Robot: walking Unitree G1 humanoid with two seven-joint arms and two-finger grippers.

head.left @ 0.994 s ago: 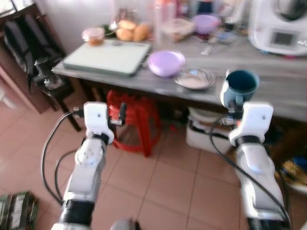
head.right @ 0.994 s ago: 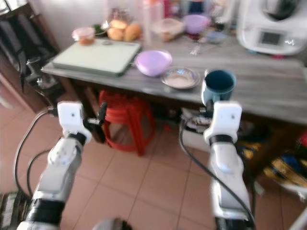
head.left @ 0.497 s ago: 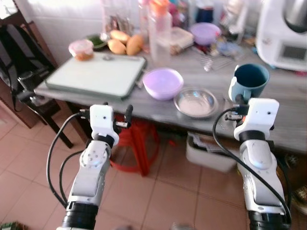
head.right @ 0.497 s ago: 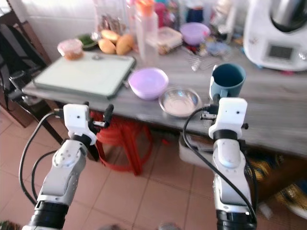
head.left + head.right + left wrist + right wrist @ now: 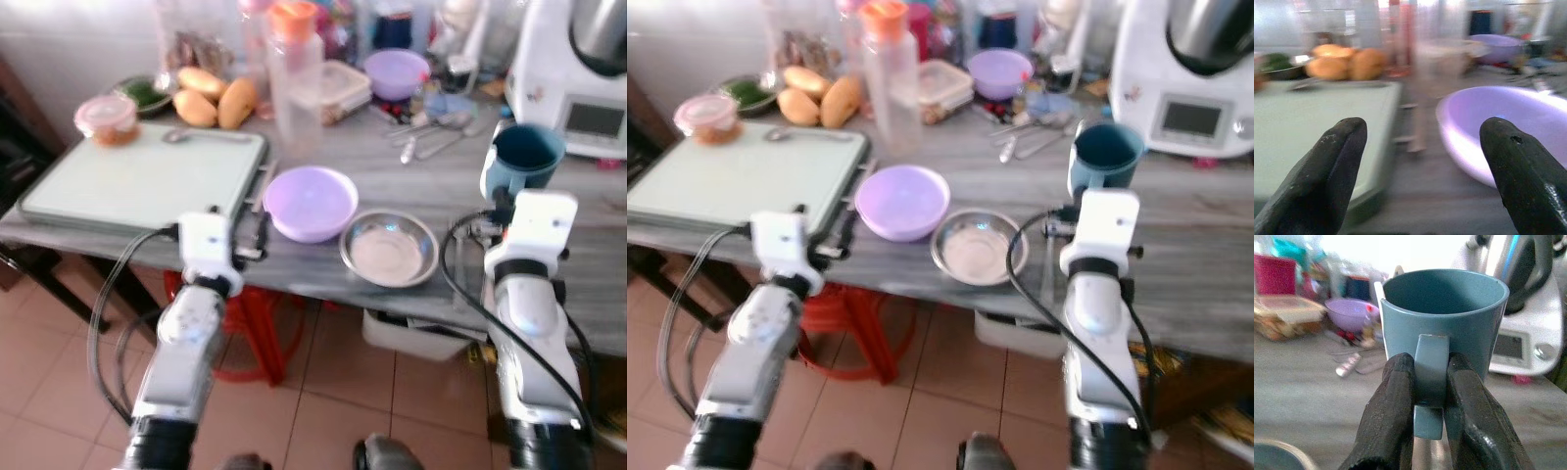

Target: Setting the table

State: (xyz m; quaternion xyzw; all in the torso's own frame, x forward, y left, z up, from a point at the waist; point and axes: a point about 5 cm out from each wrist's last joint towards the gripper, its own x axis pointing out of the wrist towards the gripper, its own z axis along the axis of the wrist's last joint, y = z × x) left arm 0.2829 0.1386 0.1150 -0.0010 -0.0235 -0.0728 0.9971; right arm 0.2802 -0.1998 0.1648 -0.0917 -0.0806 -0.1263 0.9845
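Right gripper (image 5: 1427, 382) clamped on teal mug (image 5: 1449, 318) handle above table (image 5: 588, 255), left gripper (image 5: 1425, 161) spread open near purple bowl (image 5: 312, 202)

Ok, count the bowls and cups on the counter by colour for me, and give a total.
Purple bowls: 2, one near and one at the back
Steel bowls: 1
Teal cups: 1, held by its handle in the right end effector
Dark bowls: 1, with green vegetables
Total: 5
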